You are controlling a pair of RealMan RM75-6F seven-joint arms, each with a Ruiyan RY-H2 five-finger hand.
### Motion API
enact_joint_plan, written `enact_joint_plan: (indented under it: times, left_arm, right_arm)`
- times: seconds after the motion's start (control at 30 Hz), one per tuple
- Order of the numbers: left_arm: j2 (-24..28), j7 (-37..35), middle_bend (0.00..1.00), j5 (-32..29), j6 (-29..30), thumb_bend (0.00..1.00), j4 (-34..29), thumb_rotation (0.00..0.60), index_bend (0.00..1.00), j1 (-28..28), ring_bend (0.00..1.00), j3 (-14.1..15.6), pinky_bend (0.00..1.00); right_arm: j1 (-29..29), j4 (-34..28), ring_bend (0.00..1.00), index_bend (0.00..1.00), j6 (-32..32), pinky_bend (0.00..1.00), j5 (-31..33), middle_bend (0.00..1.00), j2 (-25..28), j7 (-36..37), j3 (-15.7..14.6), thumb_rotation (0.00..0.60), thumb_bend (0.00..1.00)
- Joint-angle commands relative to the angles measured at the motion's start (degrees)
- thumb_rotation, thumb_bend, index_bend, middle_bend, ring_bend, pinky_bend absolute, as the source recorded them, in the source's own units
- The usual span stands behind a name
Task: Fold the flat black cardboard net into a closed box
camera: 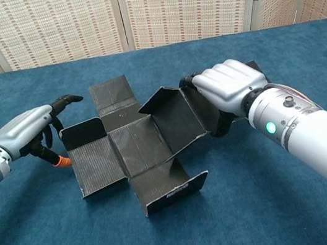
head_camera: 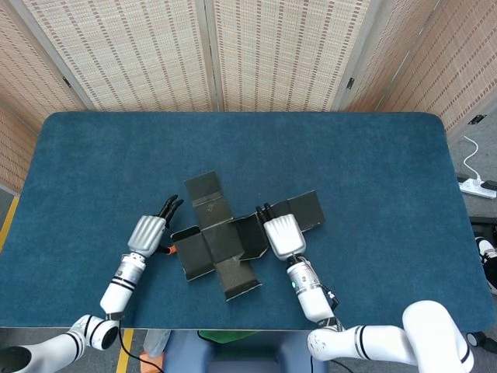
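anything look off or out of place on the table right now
Nothing damaged or spilled. The black cardboard net sits slightly askew on the blue table, its right panel lifted by the right robot hand. The left robot hand hovers beside its left flap.

Your cardboard net [head_camera: 217, 241] lies near the middle of the table [head_camera: 373, 155], toward its front edge. Your left hand [head_camera: 147, 233] sits just beside the net's left flap; your right hand [head_camera: 281, 233] rests on its right arm, whose panel tilts up. A folding screen [head_camera: 233, 47] stands behind the table.
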Motion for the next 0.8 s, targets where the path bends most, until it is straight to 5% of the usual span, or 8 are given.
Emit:
enact_joint_plan:
  times: [0.03,0.37,0.8]
  left_arm:
    - [2.18,-9.74,0.0,2.83,0.28,0.16,-3.92,0.6,0.0,-0.09,0.49,1.42,0.57]
    - [4.31,-14.82,0.0,5.65,2.35,0.16,-9.05,0.6,0.0,-1.18,0.46,1.86,0.57]
    - [7.13,-14.48,0.0,4.12,-5.79,0.16,-12.97,0.6,0.0,-6.15,0.42,1.43,0.59]
  right_arm:
    - [0.98,0.1,0.78,0.47,-2.15,0.99,0.48,0.53,0.48,-1.45,1.1,0.6,0.25]
    - [5.95,-3.99,0.78,0.47,-8.7,0.99,0.8,0.53,5.33,-8.37,2.99,0.6,0.26]
    - [12.62,-6.58,0.8,0.47,-16.84,1.0,-5.31,0.54,13.57,-14.61,-0.78,0.6,0.26]
